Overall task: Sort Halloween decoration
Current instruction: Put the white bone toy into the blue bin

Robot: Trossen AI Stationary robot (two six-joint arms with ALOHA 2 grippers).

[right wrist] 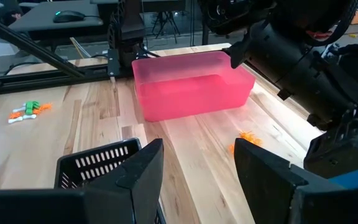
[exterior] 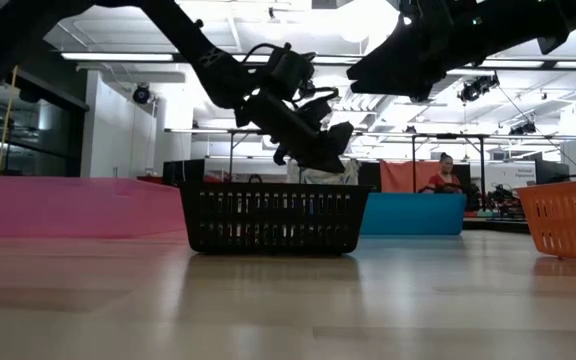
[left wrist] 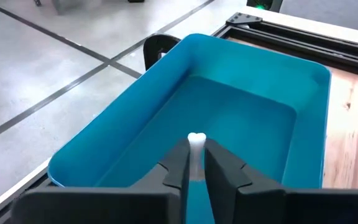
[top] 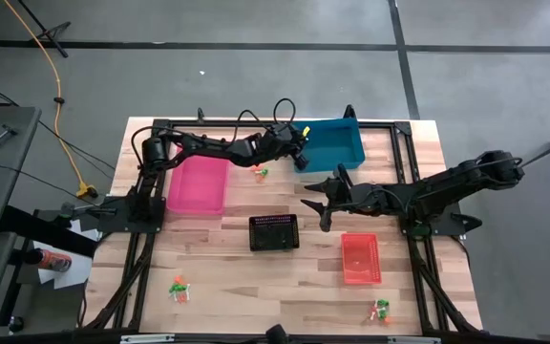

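My left gripper [left wrist: 195, 154] hovers over the near-left part of the blue bin [top: 333, 143] and is shut on a tiny white trinket [left wrist: 196, 139]. In the high view it sits at the bin's left rim [top: 303, 156]. My right gripper [right wrist: 197, 163] is open and touches nothing; it hangs over bare wood right of the table's middle [top: 324, 203]. Loose trinkets lie on the table: an orange and green cluster [top: 259, 172] between the pink and blue bins, a second cluster [top: 179, 289] near the front left, and a third [top: 382, 310] near the front right. My left gripper pinches the white trinket between its two fingers [left wrist: 180, 163]. Only the trinket's rounded end [left wrist: 196, 137] sticks out past the fingertips. The trinket is lifted clear, above the inside of the blue bin [left wrist: 241, 118].
The pink bin [top: 199, 184] stands at the left, the black basket [top: 273, 232] in the middle and the red bin [top: 361, 258] at the front right. The right wrist view shows the pink bin [right wrist: 191, 87], the basket [right wrist: 98, 163] and trinkets [right wrist: 27, 111]. A person [exterior: 442, 176] sits in the room behind.
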